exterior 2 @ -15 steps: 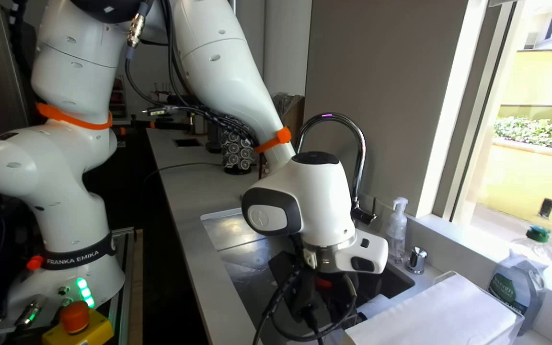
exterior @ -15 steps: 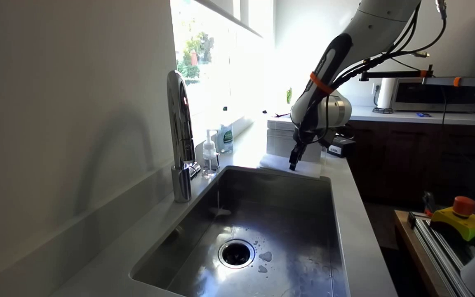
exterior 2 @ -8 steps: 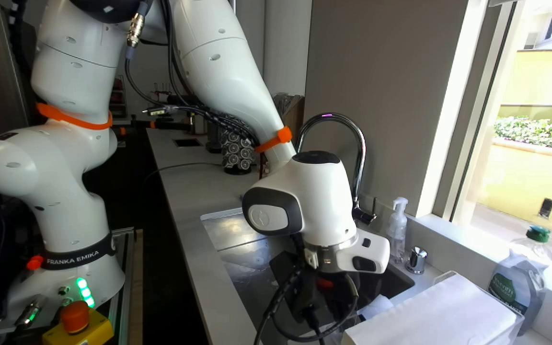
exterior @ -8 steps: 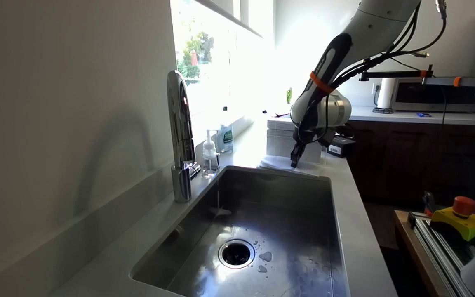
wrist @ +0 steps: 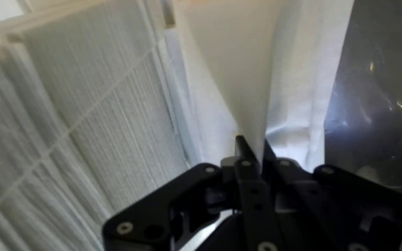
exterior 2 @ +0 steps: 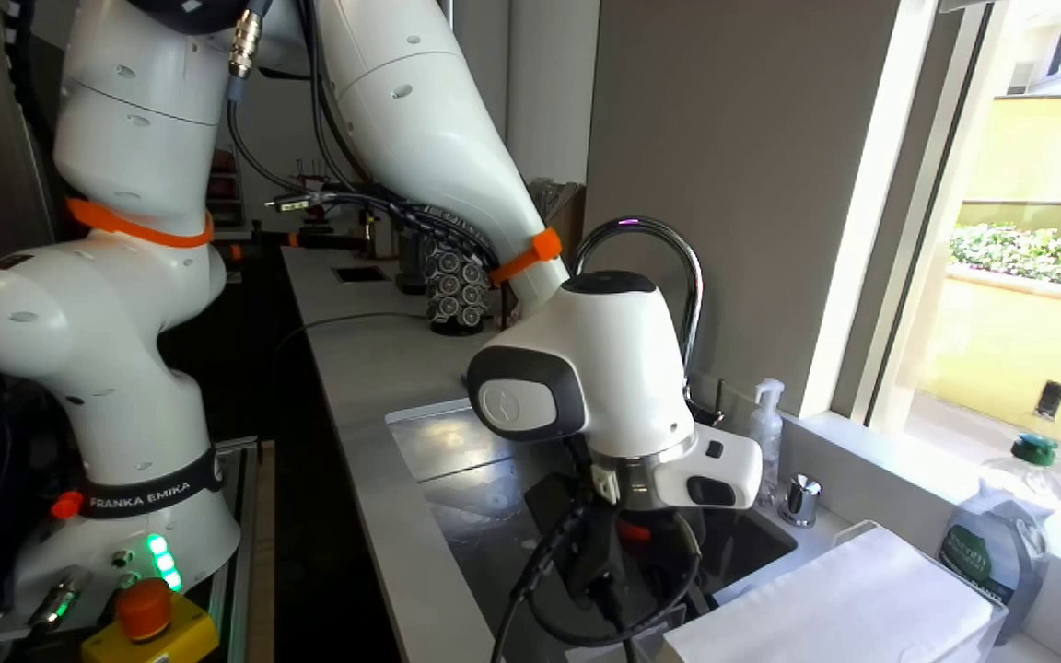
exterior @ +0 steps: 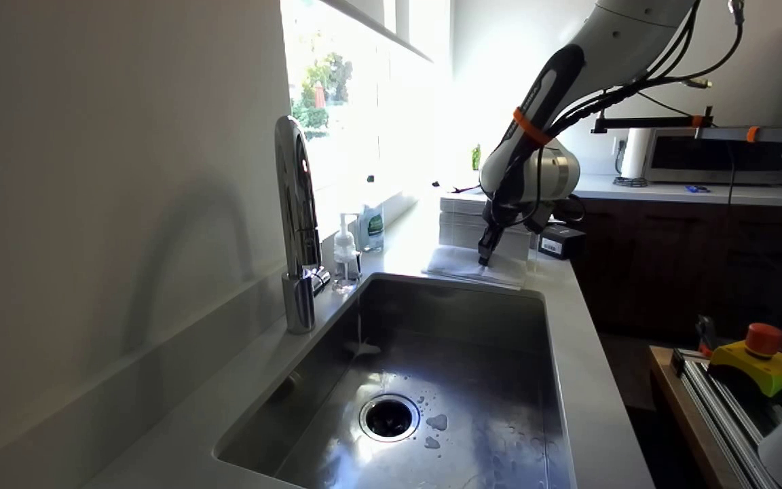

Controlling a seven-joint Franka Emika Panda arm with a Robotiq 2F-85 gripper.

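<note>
The gripper [wrist: 255,150] has its fingers clamped together on a thin, raised fold of a white paper towel [wrist: 244,76], which lies on the countertop [exterior: 588,380] between the steel sink [exterior: 479,380] and a banded stack of folded paper towels [wrist: 117,101]. In the wrist view the fold narrows into the pinch, with flatter white layers on both sides of it; whether the fingertips have caught one layer or several cannot be told. One edge of the towel reaches the sink, though whether it overhangs the rim is unclear. For a sound hold, I would let the fingers bite fully before any pull, since paper this thin probably slips or tears at a shallow grip. A slow, straight upward draw should suit it best, letting the loose part peel free without dragging the layers beneath. The stack stands just beside the fingers, so drifting that way risks knocking it, while dipping toward the sink could wet a trailing corner on the water drops [exterior: 437,422] near the drain [exterior: 389,418]. The foaming soap pump [exterior: 345,251] is well apart and out of the way
</note>
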